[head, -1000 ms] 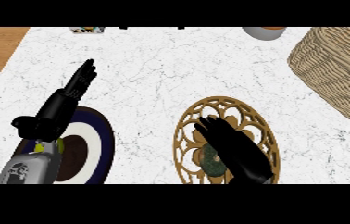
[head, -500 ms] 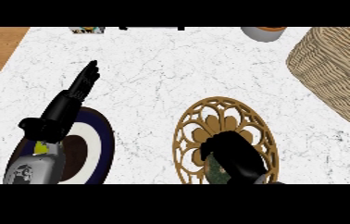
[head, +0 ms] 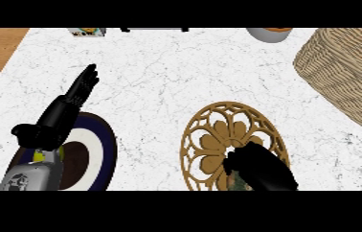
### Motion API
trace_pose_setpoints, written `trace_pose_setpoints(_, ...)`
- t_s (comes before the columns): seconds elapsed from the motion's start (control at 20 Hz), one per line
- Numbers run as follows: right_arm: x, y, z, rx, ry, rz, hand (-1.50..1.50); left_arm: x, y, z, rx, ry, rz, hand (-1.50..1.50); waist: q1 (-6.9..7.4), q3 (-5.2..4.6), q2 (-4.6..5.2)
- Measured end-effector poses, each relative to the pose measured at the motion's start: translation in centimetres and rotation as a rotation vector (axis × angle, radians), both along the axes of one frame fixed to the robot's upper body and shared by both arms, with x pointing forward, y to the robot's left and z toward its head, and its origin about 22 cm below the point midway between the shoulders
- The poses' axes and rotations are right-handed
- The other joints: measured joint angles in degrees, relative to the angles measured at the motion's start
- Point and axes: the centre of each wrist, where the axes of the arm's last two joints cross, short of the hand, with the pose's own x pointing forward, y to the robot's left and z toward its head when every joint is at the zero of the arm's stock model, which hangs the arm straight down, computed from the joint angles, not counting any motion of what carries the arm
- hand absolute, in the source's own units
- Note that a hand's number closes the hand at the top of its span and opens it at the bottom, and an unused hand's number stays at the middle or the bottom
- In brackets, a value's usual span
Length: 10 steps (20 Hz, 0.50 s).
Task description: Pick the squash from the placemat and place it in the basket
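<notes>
A round wooden cut-out placemat [head: 230, 125] lies at the lower middle right of the counter. My right hand [head: 260, 168] sits over its lower part with fingers curled, and a sliver of the dark green squash [head: 238, 182] peeks out beneath it. The woven basket [head: 332, 70] stands at the right edge, well apart from the hand. At the left, my left hand [head: 67, 109] rests open with straight fingers pointing up the counter.
A dark blue and white plate [head: 88, 154] lies under my left forearm at the lower left. A white bowl [head: 268, 33] and a small box [head: 86, 31] stand along the back edge. The wooden counter edge shows at the far left.
My right hand's fingers went from spread over the squash to curled around it, and the hand drew back toward the lower edge. The left hand barely moved.
</notes>
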Motion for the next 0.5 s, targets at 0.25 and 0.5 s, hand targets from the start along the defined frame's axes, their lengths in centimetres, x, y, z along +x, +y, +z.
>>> trace_pose_setpoints(0.25, -1.4, -6.8, 0.3, -0.058, -0.049, 0.199, 1.50, -0.3, 0.9, -0.2, -0.004, 0.006, 0.035, 0.00, -2.21, 0.69, -0.20)
trace_pose_setpoints(0.5, -2.9, -13.3, 0.2, -0.042, -0.052, 0.327, 1.50, -0.6, 1.5, -0.4, -0.003, 0.004, 0.062, 0.00, -3.70, 1.04, 0.07)
